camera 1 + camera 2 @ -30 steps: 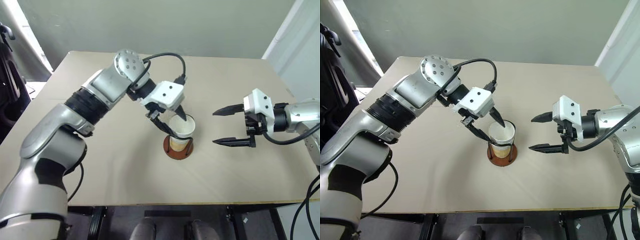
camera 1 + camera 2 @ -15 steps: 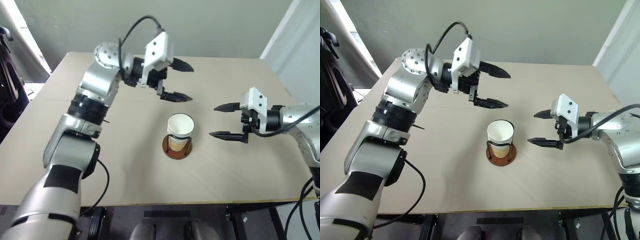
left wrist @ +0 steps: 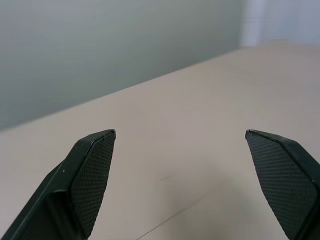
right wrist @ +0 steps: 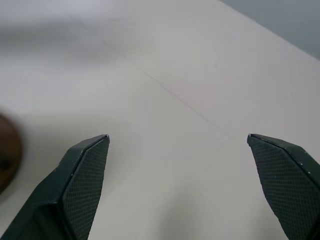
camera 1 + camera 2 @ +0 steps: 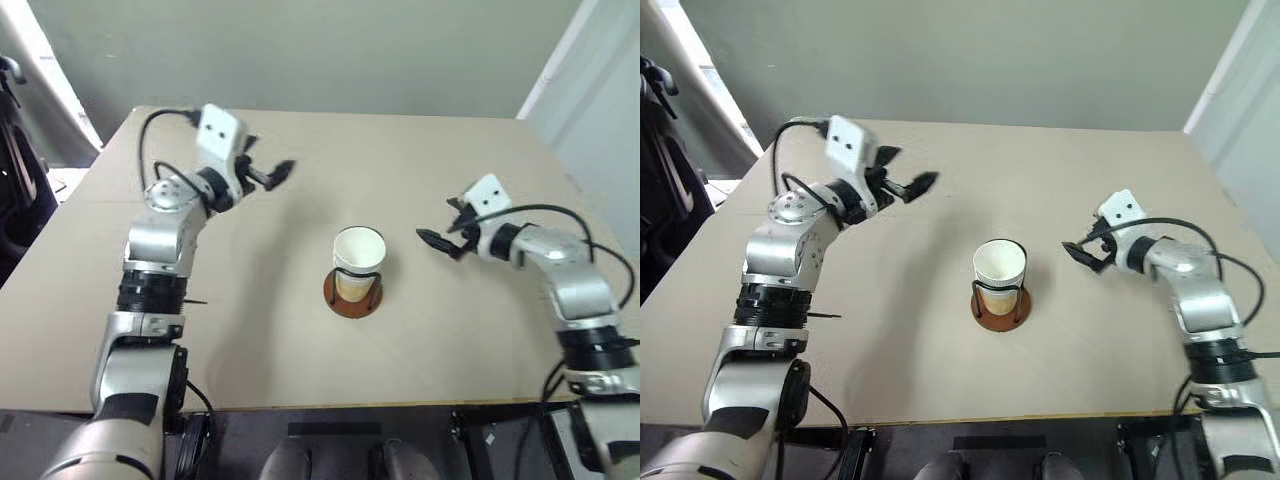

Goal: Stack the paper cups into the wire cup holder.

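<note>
Smooth beige table (image 5: pixel 250 330), grey wall behind | stacked tan paper cups (image 5: pixel 359 258) in wire cup holder (image 5: pixel 353 296) at table centre | my left gripper (image 5: pixel 272 173) spread, empty | my right gripper (image 5: pixel 437 237) spread, empty

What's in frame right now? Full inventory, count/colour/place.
paper cups: one stack visible, count within it unclear, white rim and inside, tan-yellow wall; upright in the holder at table centre
wire cup holder: 1, reddish-brown disc base with black wire loops; table centre, around the cups
table: 1, beige top; under everything
wall: grey-green; behind the table
left gripper: 1, black fingers, open, holding nothing; above the table's far left part
right gripper: 1, black fingers, open, holding nothing; right of the holder, apart from it
</note>
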### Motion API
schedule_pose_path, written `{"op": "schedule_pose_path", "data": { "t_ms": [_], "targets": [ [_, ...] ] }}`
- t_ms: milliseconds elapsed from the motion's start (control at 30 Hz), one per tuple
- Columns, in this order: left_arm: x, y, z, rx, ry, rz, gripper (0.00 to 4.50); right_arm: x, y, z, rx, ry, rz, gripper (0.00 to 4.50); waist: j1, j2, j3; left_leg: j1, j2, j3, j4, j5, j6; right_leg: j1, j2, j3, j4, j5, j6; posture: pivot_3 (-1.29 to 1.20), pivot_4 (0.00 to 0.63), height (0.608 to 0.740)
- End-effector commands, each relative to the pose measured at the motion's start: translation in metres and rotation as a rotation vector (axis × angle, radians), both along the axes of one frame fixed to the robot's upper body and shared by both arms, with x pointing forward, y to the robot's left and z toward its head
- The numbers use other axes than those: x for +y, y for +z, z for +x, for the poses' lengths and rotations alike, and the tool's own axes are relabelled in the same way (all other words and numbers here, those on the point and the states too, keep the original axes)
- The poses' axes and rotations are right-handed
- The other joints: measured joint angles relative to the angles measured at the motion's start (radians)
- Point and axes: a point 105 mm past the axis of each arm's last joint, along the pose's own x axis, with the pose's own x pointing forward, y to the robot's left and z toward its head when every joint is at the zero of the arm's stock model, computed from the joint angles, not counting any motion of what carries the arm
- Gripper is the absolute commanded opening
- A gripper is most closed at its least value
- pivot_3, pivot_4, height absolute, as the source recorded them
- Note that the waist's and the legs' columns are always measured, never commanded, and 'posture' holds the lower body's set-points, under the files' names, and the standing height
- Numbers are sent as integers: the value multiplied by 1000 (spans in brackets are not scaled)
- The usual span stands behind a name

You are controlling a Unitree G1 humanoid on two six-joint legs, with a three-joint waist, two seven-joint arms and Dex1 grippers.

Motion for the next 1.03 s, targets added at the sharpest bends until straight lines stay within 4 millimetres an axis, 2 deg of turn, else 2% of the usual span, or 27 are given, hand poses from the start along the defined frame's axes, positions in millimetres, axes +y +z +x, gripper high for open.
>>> {"op": "schedule_pose_path", "data": {
  "t_ms": [33, 133, 300, 800, 1033],
  "targets": [
    [19, 7, -2, -46, 118, -97, 4449, -13, 20, 9, -76, -125, 104, 4500, 3, 0, 0, -1, 0, 0, 0, 0, 0, -1, 0, -1, 0, 0, 0, 0, 150, 740],
    [26, 3, -2, -49, 176, -136, 4449, -14, 22, 13, -83, -180, 202, 4500, 8, 0, 0, -3, -1, 0, 1, 0, 0, -3, 0, -2, 0, 0, 0, 0, 150, 740],
    [21, -2, -3, -43, 174, -156, 4449, -18, 26, 18, -112, -249, 282, 4500, 9, 0, 0, -3, -1, 0, 0, 0, -1, -3, 0, -2, 0, 0, -1, 0, 150, 740],
    [15, -16, -1, -13, 154, -145, 4449, -30, 31, 33, -151, -370, 322, 4500, 9, 0, 0, -4, -1, 0, -1, 1, -2, -5, 0, -2, 1, 0, -2, 0, 150, 740],
    [0, -14, 3, -28, 114, -155, 4449, -36, 29, 37, -175, -398, 363, 4500, 9, 0, 0, -4, -1, 0, -1, 1, -2, -5, 0, -1, 1, 0, -2, 0, 150, 740]
  ]
}}
